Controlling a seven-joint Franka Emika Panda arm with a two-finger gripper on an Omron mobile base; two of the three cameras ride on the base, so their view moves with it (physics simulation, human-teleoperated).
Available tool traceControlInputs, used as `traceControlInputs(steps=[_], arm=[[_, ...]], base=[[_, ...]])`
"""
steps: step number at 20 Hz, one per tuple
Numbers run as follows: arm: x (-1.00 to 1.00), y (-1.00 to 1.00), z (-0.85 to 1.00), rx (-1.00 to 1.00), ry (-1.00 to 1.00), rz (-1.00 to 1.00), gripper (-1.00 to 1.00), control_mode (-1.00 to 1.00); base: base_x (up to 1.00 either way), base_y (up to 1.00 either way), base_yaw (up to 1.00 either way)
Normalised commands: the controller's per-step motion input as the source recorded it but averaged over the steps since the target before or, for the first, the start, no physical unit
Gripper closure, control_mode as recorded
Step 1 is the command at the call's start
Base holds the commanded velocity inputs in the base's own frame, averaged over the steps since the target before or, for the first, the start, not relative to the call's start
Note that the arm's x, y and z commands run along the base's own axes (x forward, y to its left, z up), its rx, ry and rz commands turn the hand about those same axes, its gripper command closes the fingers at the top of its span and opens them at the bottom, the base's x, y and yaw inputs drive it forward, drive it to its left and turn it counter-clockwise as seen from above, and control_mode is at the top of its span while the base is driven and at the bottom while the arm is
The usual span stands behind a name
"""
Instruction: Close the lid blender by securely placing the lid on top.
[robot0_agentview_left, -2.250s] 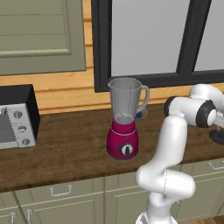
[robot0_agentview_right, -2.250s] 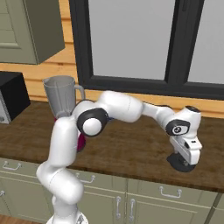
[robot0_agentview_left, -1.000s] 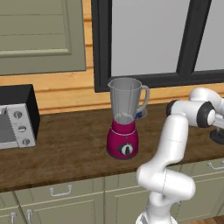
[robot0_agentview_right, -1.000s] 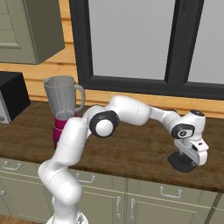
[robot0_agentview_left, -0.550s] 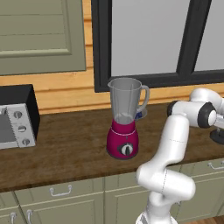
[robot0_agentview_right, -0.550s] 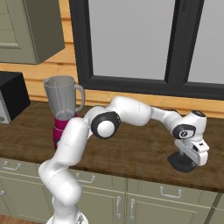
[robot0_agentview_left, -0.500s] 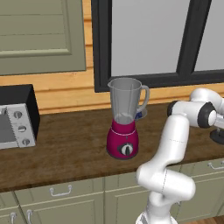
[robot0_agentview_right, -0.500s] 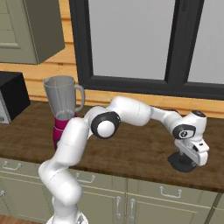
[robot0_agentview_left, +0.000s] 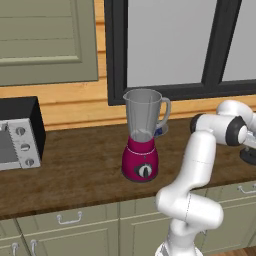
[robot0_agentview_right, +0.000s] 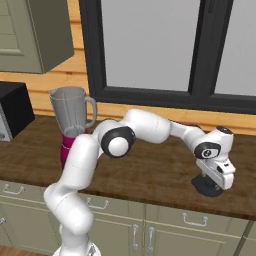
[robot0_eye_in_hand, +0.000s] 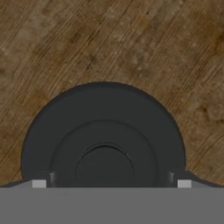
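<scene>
The hand (robot0_agentview_right: 212, 181) is open wide right over the black lid (robot0_eye_in_hand: 103, 135) on the counter (robot0_agentview_right: 160, 172).

Count on the desk (robot0_agentview_left: 75, 170): 1 blender (robot0_agentview_left: 142, 135) near centre, 1 lid (robot0_eye_in_hand: 103, 138) far right, 1 toaster oven (robot0_agentview_left: 17, 134) far left. Windows (robot0_agentview_left: 170, 40) behind: 1. Wall cabinets (robot0_agentview_left: 47, 37): 1.
</scene>
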Motion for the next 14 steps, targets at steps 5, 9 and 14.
traceControlInputs(steps=[5,9,14], arm=[[0.0,0.0,-0.15,-0.01,0.0,0.0,-1.0,-1.0],[0.0,0.0,-0.19,0.0,0.0,0.01,-1.0,-1.0],[0.0,0.0,-0.1,0.0,-0.01,0.01,1.0,-1.0]], base=[[0.0,0.0,0.0],[0.0,0.0,0.0],[0.0,0.0,0.0]])
